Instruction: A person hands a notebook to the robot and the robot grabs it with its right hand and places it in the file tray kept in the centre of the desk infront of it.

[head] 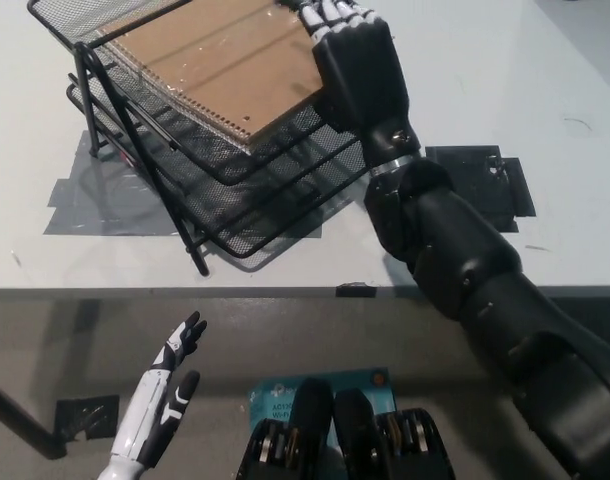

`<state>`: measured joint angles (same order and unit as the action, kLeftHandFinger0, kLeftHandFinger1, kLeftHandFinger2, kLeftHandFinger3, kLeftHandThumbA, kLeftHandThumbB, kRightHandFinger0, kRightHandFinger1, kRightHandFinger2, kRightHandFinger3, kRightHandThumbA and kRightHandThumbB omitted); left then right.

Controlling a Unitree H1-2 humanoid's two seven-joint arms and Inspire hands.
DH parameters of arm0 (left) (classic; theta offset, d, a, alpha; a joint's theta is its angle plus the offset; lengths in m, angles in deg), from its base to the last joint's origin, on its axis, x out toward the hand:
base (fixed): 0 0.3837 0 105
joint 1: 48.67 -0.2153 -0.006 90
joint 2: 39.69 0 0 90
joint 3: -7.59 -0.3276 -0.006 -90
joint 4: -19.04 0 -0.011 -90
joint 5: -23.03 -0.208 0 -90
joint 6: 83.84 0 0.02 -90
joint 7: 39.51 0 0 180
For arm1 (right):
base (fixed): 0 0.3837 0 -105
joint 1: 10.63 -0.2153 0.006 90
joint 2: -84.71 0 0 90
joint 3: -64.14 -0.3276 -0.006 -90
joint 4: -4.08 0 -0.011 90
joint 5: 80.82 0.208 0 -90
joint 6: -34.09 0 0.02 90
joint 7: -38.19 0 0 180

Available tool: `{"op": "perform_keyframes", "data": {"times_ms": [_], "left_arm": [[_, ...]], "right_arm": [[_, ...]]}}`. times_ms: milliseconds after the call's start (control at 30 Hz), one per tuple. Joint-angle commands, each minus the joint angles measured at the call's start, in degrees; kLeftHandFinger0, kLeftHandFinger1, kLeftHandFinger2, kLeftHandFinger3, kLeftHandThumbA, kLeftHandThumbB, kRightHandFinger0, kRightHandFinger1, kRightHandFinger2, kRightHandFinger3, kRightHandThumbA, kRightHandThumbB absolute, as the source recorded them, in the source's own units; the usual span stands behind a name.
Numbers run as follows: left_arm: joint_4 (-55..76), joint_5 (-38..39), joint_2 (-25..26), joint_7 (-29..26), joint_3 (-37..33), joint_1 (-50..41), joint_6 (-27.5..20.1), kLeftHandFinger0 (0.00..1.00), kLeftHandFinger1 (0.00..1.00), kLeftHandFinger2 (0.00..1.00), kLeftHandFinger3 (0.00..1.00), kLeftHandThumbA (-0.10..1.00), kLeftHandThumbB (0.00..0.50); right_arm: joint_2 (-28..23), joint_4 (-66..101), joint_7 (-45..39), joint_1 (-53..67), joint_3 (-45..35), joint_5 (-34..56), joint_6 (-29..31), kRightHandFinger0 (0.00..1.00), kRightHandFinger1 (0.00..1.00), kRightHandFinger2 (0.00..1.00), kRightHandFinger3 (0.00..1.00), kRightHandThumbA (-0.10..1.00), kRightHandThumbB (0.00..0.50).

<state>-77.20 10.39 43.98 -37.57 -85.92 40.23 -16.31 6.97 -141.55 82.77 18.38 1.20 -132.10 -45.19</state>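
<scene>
- Notebook (pixel 220 60), brown cover with spiral binding along its lower-left edge, lay in the top level of the black mesh file tray (pixel 185 190), tilted with the tray's slope.
- Its near corner reached over the top level's front edge, above the lower levels.
- File tray stood on the white desk (pixel 505 90), toward the upper left of the head view, tiered with more mesh levels below the top one.
- Grey tape patches (pixel 105 205) lay on the desk under and beside the tray; a darker tape patch (pixel 485 180) lay to the right, partly hidden by the black arm.
- Right hand (pixel 357 62), black, rested at the notebook's right edge, palm side down, fingers pointing up and away from the camera.
- Its fingertips (pixel 330 14) lay at the notebook's far right corner, touching or just over the cover; whether they gripped the edge or lay loose could not be told from this angle.
- Right arm ran in from the bottom right, across the desk's front edge and up to the tray.
- Left hand (pixel 165 390), white, hung at lower left below the desk's edge, fingers spread apart and holding nothing, well apart from the tray.
</scene>
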Motion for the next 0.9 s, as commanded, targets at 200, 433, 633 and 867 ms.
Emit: {"op": "perform_keyframes", "data": {"times_ms": [200,433,633,867], "left_arm": [[3.95,0.11,2.04,1.81,-0.49,1.51,1.03,1.00,1.00,1.00,1.00,0.87,0.273],[3.66,0.44,1.75,1.95,-0.58,2.65,1.69,1.00,1.00,1.00,1.00,0.80,0.272],[3.42,0.70,1.45,1.87,-0.49,3.46,2.35,1.00,1.00,1.00,1.00,0.75,0.290],[3.72,1.84,1.62,2.63,-0.54,3.73,3.26,1.00,1.00,1.00,1.00,0.70,0.312]], "right_arm": [[-33.24,60.07,-94.82,-21.96,9.17,48.52,-37.59,1.00,1.00,1.00,1.00,0.54,0.500],[-40.97,59.96,-104.97,-33.45,10.19,63.66,-37.65,1.00,1.00,1.00,1.00,0.68,0.500],[-43.21,59.55,-109.65,-40.19,9.75,63.82,-37.65,1.00,1.00,1.00,1.00,0.69,0.500],[-44.62,59.58,-114.78,-45.24,11.62,63.48,-37.65,1.00,1.00,1.00,1.00,0.56,0.500]]}}
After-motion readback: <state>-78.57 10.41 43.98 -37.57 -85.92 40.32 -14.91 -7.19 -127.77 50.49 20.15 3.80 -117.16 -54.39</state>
